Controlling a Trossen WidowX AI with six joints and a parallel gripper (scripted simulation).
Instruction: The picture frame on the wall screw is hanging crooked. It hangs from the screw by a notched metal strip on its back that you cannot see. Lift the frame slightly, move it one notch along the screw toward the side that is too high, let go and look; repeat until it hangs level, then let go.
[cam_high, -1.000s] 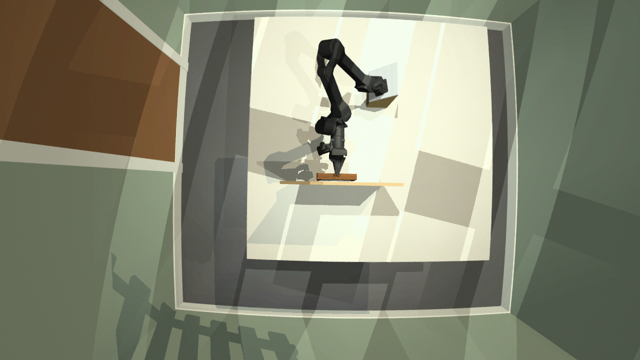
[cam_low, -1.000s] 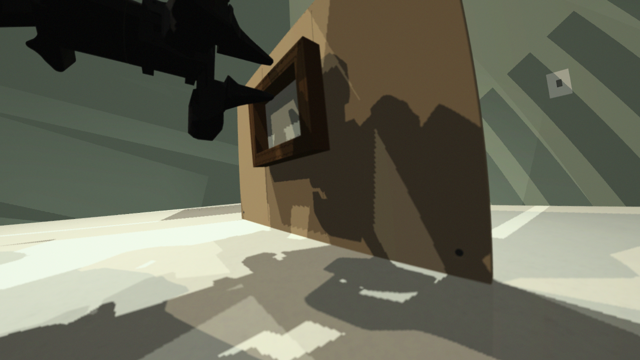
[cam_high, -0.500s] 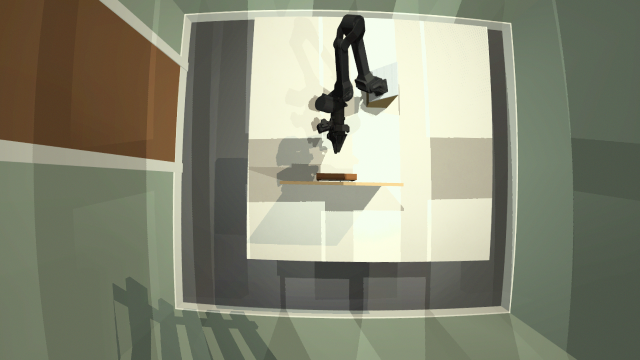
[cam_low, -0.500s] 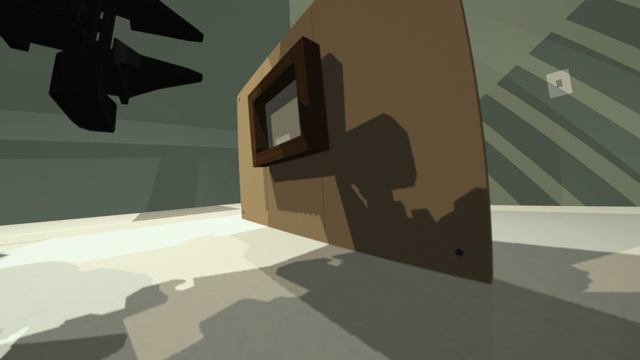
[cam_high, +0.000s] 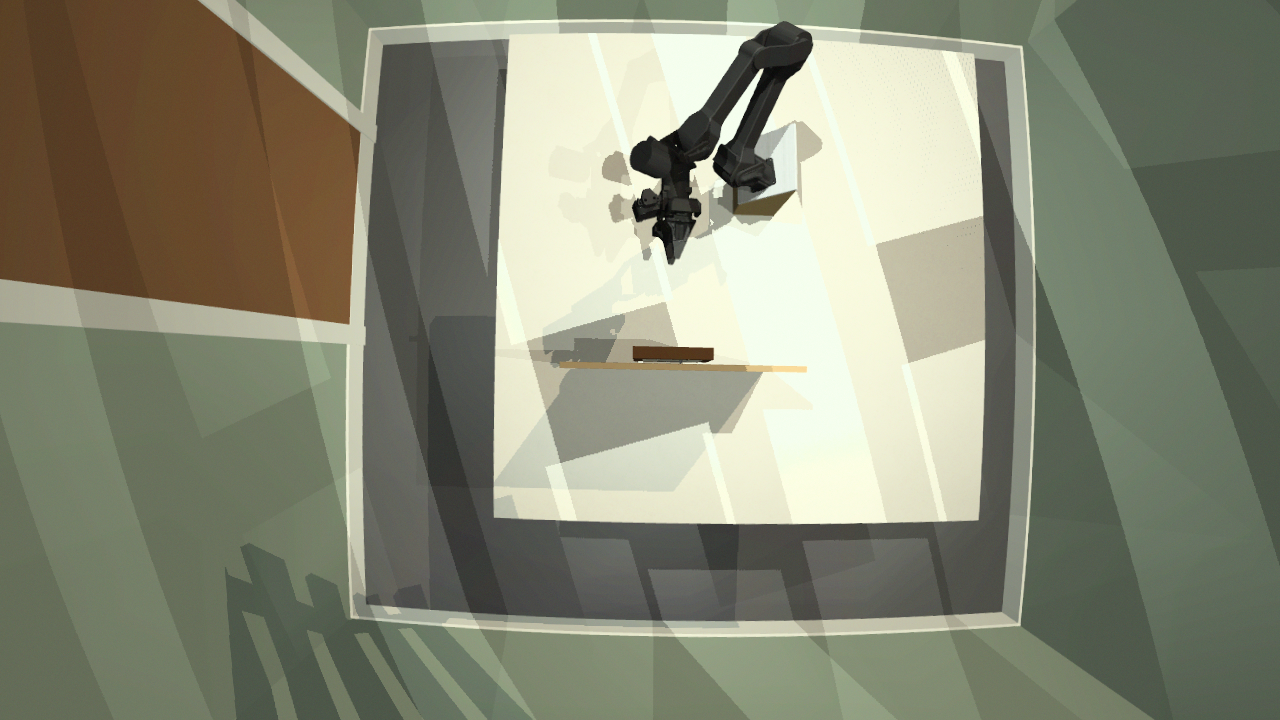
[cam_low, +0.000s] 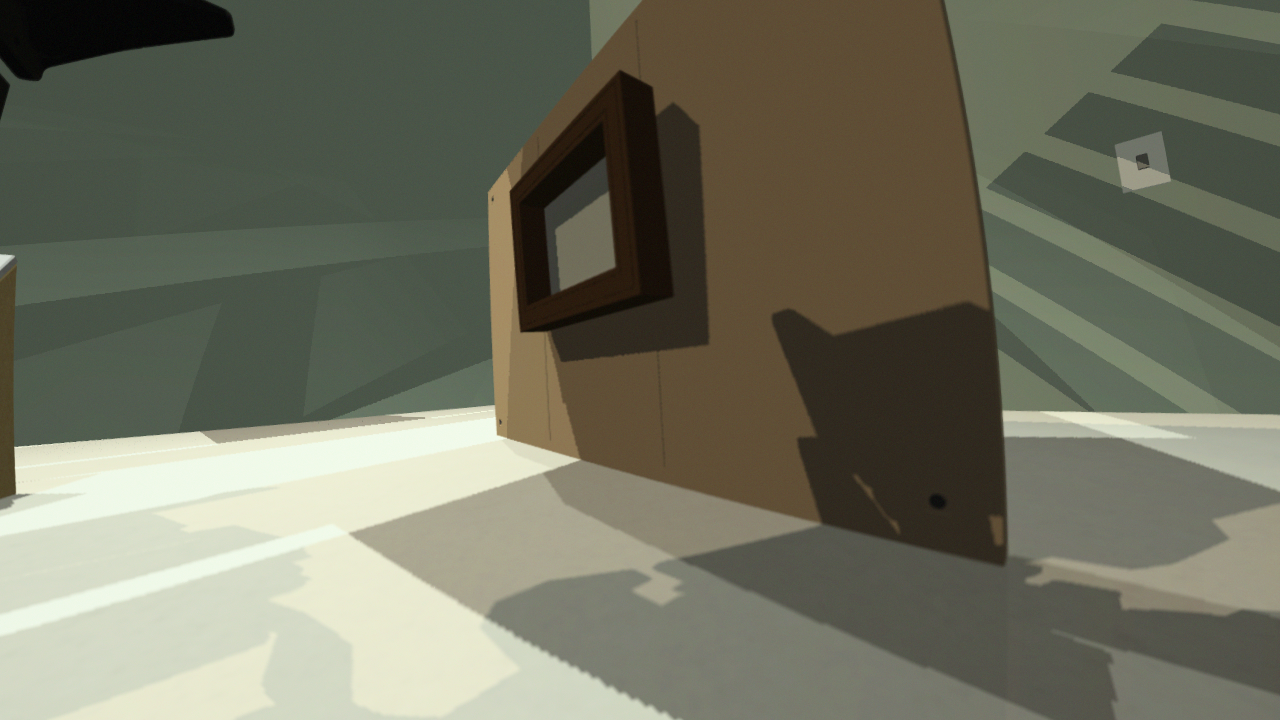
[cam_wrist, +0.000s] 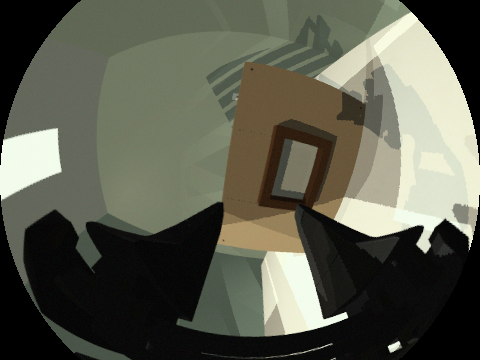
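The dark brown picture frame (cam_high: 673, 353) (cam_low: 646, 197) (cam_wrist: 273, 165) hangs on the front of the upright tan board (cam_high: 778, 368) (cam_low: 805, 179) (cam_wrist: 245, 165). Against the board's edges it looks close to level, but the slanted views do not settle whether a slight tilt remains. The screw and the notched strip are hidden behind it. My gripper (cam_high: 669, 255) (cam_wrist: 260, 210) is open and empty, well back from the frame and not touching it. In the exterior view only a dark fingertip shows, at the top left.
The arm reaches from the back of the pale table (cam_high: 921, 465). A block with a white top (cam_high: 787, 156) and wooden side stands by the arm's base; its side also shows at the left edge of the exterior view (cam_low: 7, 385). Shadows cross the board and table.
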